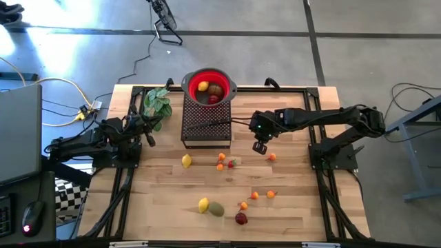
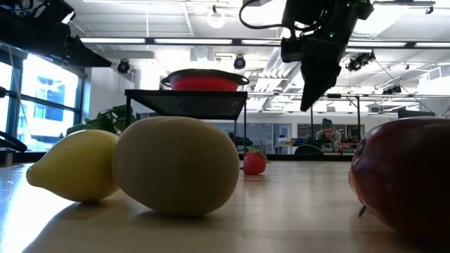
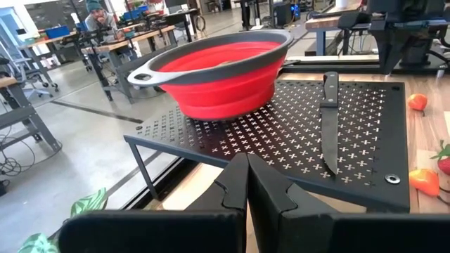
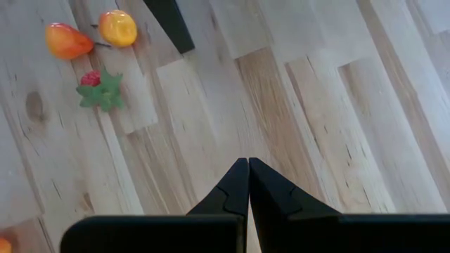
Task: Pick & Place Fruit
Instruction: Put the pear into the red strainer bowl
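Several small fruits lie on the wooden table: a lemon [image 1: 187,161], a lemon [image 1: 203,204] beside an olive-green fruit [image 1: 216,209], a dark red one [image 1: 241,218], tiny orange ones [image 1: 255,195] and a strawberry [image 1: 233,162]. More fruit lies in the red bowl [image 1: 209,86], which stands on a black perforated stand [image 1: 205,127]. My right gripper [image 1: 260,147] hangs shut above the table right of the stand, slanting down and holding nothing; its wrist view shows bare wood below the fingertips [image 4: 248,165]. My left gripper [image 1: 149,134] waits shut at the table's left, pointing level at the stand [image 3: 247,160].
A black-handled knife [image 3: 328,119] lies on the stand beside the bowl. A green leafy plant [image 1: 157,103] sits at the far left of the table. Bare wood lies between the stand and the near fruit cluster. A person sits in the room beyond the table [image 2: 325,132].
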Controlling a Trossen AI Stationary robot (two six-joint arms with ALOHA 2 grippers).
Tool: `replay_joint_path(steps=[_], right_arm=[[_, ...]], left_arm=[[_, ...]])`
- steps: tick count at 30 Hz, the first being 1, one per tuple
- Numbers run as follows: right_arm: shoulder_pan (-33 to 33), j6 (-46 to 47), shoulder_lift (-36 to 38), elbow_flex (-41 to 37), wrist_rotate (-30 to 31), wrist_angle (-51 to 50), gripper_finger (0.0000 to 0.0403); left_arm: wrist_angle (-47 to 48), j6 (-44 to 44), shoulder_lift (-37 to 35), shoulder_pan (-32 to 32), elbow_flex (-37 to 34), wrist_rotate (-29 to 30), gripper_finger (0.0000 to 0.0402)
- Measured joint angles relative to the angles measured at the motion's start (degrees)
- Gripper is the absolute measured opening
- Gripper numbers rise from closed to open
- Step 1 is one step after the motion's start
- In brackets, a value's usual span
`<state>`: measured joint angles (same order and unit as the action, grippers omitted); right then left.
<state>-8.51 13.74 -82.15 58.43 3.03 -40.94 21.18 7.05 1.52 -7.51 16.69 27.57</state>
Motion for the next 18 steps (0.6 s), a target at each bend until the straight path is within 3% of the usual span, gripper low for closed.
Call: replay_joint_path(steps=[9,18], right_arm=[[0.02,-2.31,-0.02,0.0,-0.46,-0.02,0.0004],[1.32,-15.15,-0.02,0.0,-9.02,-1.17,0.0006]], left_arm=[[-0.01,-0.02,0.0,0.02,0.0,-0.02,0.0],[-0.03,-0.09,0.0,0.01,0.0,-0.04,0.0]])
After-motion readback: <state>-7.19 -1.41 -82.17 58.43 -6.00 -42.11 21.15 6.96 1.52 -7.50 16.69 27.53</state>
